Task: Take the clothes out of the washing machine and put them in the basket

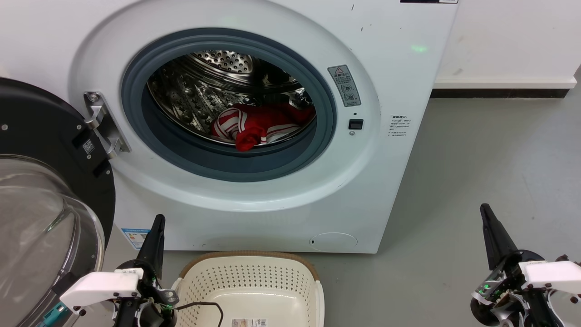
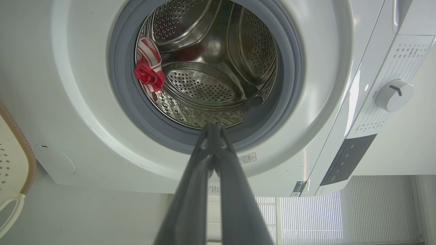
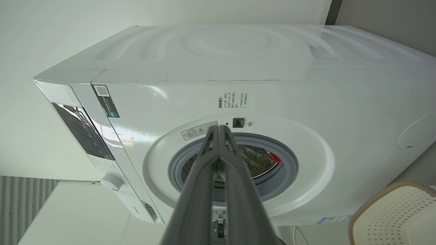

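Observation:
The red clothes [image 1: 261, 123] with white stripes lie bunched in the steel drum of the white washing machine [image 1: 399, 81], just behind the grey seal; they also show as red clothes [image 2: 149, 71] in the left wrist view. A sliver of red clothes [image 3: 275, 157] peeks through the port. The cream basket [image 1: 254, 284] stands on the floor under the port, nothing in it but its label. My left gripper [image 1: 158, 221] is shut and bare, low beside the basket's left. Far right, my right gripper [image 1: 484, 210] is shut and bare over the floor.
The black-rimmed glass door [image 1: 41, 213] hangs open at the left, close to my left arm. Grey floor [image 1: 490, 154] stretches right of the machine to a white wall with a dark skirting. A black cable [image 1: 204, 306] hangs over the basket's left part.

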`<state>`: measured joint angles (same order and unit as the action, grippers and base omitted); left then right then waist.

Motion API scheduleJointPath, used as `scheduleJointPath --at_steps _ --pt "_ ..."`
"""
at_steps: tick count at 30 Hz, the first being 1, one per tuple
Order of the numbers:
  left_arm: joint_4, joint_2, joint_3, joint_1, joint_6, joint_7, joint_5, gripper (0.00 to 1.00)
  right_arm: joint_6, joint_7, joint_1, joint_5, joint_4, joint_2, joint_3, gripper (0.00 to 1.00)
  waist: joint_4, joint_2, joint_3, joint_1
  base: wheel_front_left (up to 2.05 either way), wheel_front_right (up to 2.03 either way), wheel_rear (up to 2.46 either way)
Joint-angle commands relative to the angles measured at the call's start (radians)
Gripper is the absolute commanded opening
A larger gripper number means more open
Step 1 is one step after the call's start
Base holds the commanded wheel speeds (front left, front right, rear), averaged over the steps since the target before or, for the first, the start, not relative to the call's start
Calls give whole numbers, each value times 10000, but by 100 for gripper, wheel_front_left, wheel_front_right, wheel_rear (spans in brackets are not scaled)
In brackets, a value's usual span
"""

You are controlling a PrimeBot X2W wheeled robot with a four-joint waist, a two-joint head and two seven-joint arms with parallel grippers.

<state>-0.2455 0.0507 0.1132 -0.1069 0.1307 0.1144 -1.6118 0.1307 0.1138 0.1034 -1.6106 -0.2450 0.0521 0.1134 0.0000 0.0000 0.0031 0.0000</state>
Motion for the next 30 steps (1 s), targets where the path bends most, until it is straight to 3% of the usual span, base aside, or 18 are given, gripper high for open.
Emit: scheduleJointPath --at_steps 1,28,29,30 --pt "13 -25 25 -71 27 -3 15 0 1 -6 161 12 -15 -55 -8 0 0 0 0 0 0 0 0" --pt "13 -25 25 -71 28 -3 16 0 1 -6 161 12 -15 -54 -8 0 0 0 0 0 0 0 0" --pt "-2 0 -1 1 0 -2 0 100 0 -3 -1 1 -1 -2 -1 100 0 0 0 0 0 0 0" --pt "-70 -2 -13 30 0 -7 -1 100 0 -8 -38 2 -57 0 -5 100 0 0 0 0 0 0 0"
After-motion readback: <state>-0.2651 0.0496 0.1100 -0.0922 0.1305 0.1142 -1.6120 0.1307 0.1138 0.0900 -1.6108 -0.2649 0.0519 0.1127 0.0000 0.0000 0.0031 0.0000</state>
